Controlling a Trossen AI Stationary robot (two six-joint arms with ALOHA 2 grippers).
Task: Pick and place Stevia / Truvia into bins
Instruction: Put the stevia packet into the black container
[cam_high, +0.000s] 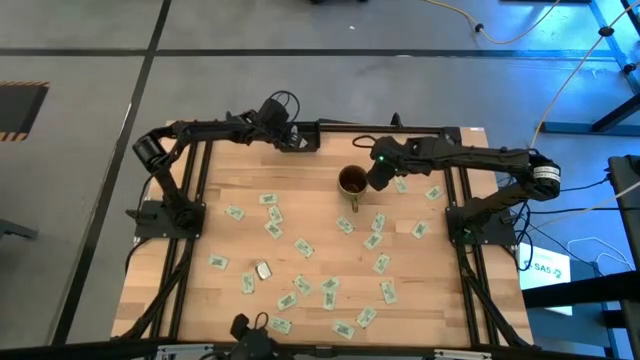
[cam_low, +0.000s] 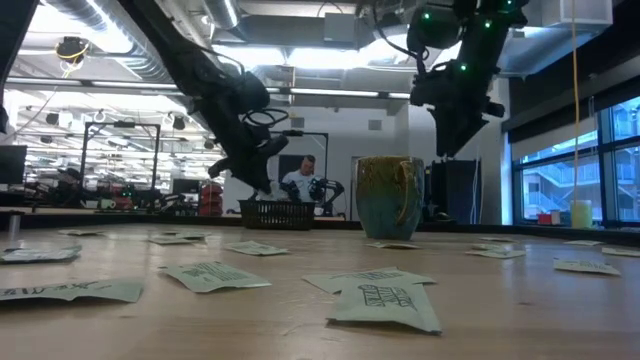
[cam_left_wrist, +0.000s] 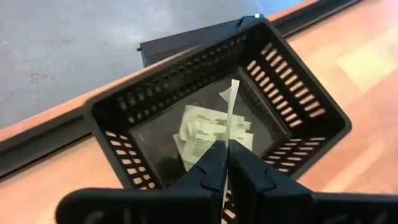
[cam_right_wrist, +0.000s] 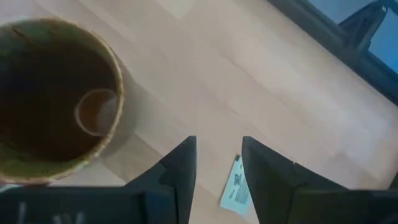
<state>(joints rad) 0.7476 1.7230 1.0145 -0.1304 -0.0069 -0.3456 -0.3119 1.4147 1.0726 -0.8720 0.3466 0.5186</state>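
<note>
A black slotted tray (cam_left_wrist: 298, 106) stands at the table's far edge with several white-and-green sachets (cam_left_wrist: 202, 127) lying flat inside. My left gripper (cam_left_wrist: 226, 163) hovers over the tray, shut on one sachet (cam_left_wrist: 232, 102). The brown-gold mug (cam_high: 352, 181) stands upright mid-table toward the far side. My right gripper (cam_right_wrist: 217, 171) hangs open just right of the mug (cam_right_wrist: 56, 99), above the table. A sachet (cam_right_wrist: 236, 190) lies on the wood below the gap between its fingers, untouched. Many more sachets (cam_high: 303, 247) lie flat across the table. My left gripper pinches one sachet between its two fingertips, at the sachet's lower part (cam_left_wrist: 229, 135). The fingers slant down toward the table's far edge. The sachet shows edge-on and sticks out beyond the fingertips, lifted clear above the tray's inside.
Dark frame rails (cam_high: 190, 250) run along the table's left, right and far sides. A small pale object (cam_high: 263, 269) lies among the sachets at the near left. In the low view a person (cam_low: 300, 180) sits in the room behind the tray (cam_low: 278, 213).
</note>
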